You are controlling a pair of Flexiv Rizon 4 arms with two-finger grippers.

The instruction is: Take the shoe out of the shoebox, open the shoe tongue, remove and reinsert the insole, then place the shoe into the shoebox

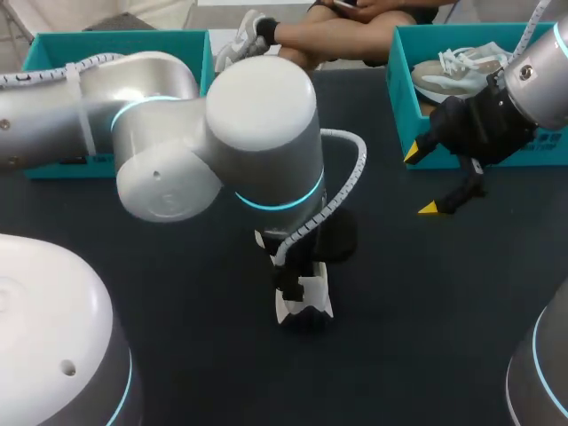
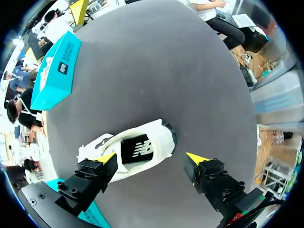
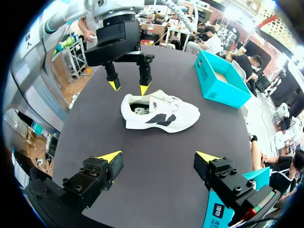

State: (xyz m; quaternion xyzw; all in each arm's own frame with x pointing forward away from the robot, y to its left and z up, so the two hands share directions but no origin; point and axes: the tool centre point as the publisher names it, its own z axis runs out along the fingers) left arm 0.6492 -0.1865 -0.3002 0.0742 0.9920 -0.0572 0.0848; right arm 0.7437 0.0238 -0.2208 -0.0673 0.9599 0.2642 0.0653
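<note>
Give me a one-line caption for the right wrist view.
White shoe on dark table ahead of the open right pincer, open left pincer poised over its collar, teal shoebox beyond.

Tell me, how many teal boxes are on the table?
2. One box at the far left, partly behind the left arm; the other box at the far right, beside the right gripper.

White shoe (image 2: pixel 137 149) on table (image 2: pixel 166 71) under left gripper (image 2: pixel 151 158), fingers spread; teal shoebox (image 2: pixel 54 71) beyond
</note>
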